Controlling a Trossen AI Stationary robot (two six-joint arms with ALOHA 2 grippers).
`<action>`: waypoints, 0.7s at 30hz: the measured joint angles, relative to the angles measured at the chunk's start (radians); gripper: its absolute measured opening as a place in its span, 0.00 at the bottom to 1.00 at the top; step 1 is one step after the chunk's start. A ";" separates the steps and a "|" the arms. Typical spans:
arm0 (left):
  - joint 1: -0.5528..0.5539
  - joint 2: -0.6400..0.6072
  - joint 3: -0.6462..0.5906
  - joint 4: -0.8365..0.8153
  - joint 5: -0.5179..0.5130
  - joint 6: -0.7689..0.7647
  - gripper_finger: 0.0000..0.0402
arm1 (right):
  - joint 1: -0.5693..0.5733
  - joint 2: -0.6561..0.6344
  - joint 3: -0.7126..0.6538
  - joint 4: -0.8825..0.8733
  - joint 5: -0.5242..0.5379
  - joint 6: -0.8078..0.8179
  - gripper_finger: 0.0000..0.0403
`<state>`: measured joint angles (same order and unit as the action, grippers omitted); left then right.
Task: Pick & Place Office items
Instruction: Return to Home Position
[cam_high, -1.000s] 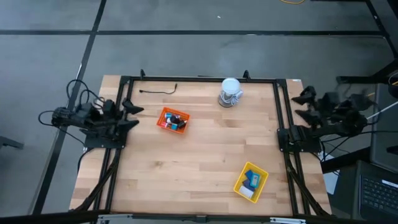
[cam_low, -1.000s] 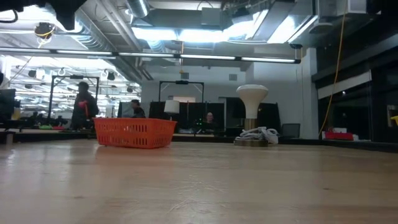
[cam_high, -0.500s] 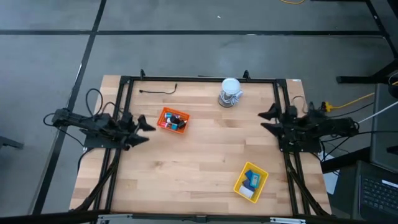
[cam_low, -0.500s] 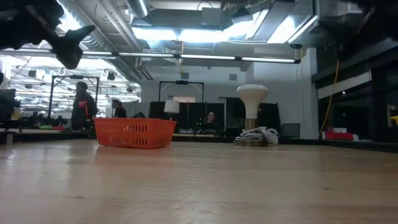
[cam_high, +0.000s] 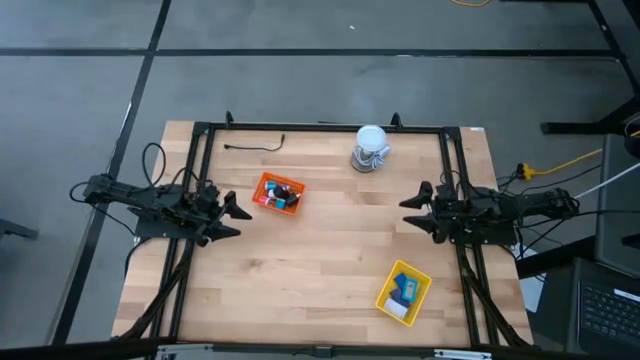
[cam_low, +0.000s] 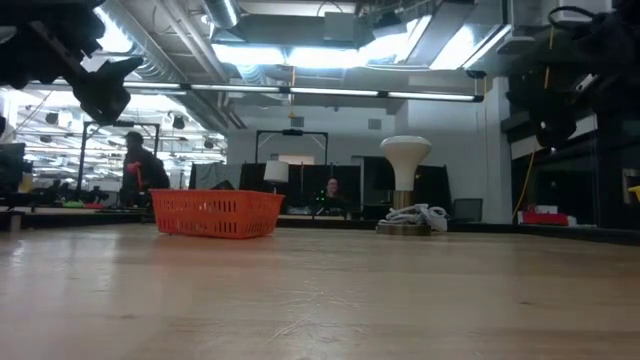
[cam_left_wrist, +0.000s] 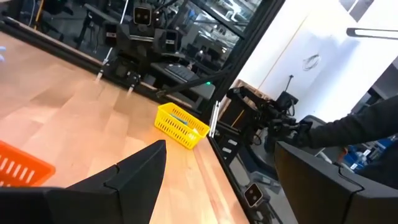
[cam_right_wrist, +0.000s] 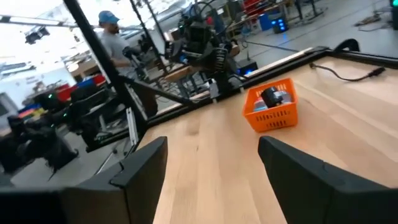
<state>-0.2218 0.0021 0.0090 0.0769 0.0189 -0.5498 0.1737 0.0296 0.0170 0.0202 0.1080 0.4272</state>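
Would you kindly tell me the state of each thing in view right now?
Left gripper: open, empty.
Right gripper: open, empty.
Orange tray: holding office items.
Yellow tray: holding blue and white blocks.
White-topped lamp: standing upright.
Black cable: lying loose on the table.

Both arms are swinging inward, bringing the left gripper (cam_high: 240, 220) and the right gripper (cam_high: 411, 199) over the table (cam_high: 320, 255).

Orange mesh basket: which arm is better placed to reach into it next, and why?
Left: the left gripper, open, hangs beside the orange mesh basket; the right gripper, also open, is far across the wooden table.
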 joint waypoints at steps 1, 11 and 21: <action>0.000 0.000 0.000 -0.002 0.000 -0.003 0.73 | 0.000 0.001 0.000 0.001 -0.010 -0.012 0.66; 0.000 0.000 0.000 -0.050 -0.005 0.147 0.73 | 0.000 0.001 0.000 0.001 -0.025 -0.019 0.66; 0.000 0.028 0.001 -0.070 -0.007 0.252 0.73 | 0.000 0.001 0.000 0.001 -0.030 -0.023 0.66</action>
<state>-0.2218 0.0302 0.0101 0.0072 0.0115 -0.2977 0.1738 0.0307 0.0170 0.0212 0.0784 0.4042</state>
